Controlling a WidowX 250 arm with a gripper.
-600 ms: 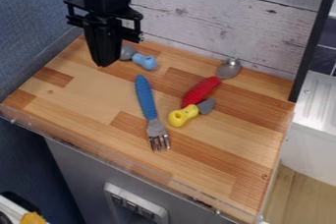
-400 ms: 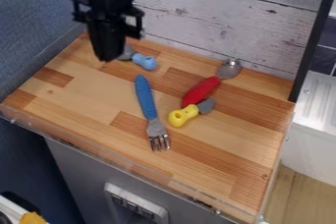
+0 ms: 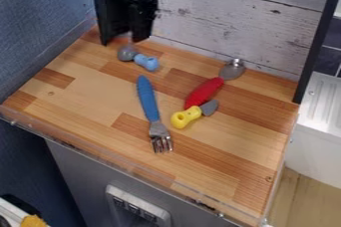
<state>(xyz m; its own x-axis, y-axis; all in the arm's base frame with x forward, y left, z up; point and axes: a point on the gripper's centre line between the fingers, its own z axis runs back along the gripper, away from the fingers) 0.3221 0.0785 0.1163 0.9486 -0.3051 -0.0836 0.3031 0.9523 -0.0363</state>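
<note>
At the back left of the wooden board, the black gripper (image 3: pixel 122 39) hangs open, nothing between its two fingers. Just below and right of it lies a small light-blue-handled utensil (image 3: pixel 146 62) with a rounded grey head. A fork with a blue handle (image 3: pixel 148 97) lies near the middle, its metal tines toward the front edge. Right of the fork is a spoon with a red handle (image 3: pixel 204 92), its metal bowl toward the back wall. A short yellow-handled utensil (image 3: pixel 186 117) with a grey blade lies at the red handle's lower end.
The wooden board (image 3: pixel 80 104) has a transparent strip along its front edge. A blue wall (image 3: pixel 37 22) rises on the left and a whitewashed plank wall (image 3: pixel 233 17) behind. A dark vertical post (image 3: pixel 319 37) stands at the right, with a white sink unit (image 3: pixel 323 116) beyond.
The gripper has moved back and slightly right, turned, and its fingers now show spread apart. More of the light-blue utensil's grey head shows. The utensils have not moved.
</note>
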